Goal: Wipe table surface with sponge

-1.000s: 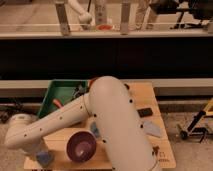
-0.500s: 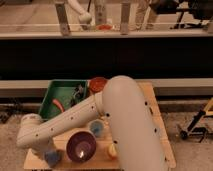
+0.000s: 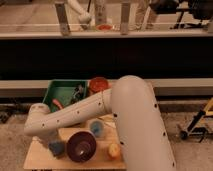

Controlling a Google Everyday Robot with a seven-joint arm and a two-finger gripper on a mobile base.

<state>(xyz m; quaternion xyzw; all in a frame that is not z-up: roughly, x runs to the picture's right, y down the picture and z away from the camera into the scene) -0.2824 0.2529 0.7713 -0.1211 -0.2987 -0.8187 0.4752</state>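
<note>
The light tan table surface (image 3: 42,159) fills the lower part of the camera view. The sponge (image 3: 56,148), a small blue-grey block, moves along with my gripper near the front left, just left of the dark maroon bowl (image 3: 81,146). My big white arm comes in from the right and reaches across the table to the left. My gripper (image 3: 50,141) hangs from the wrist at the left end, right at the sponge. The arm hides most of the gripper, so I cannot make out how it meets the sponge.
A green bin (image 3: 64,94) with small items stands at the back left, with an orange-red bowl (image 3: 99,84) beside it. A small round blue cup (image 3: 96,128) and a yellow object (image 3: 114,149) sit right of the maroon bowl. The arm hides the table's right half.
The forearm has swung back and up, uncovering the blue cup and the yellow object. The wrist has stayed at the table's left side, near the sponge.
</note>
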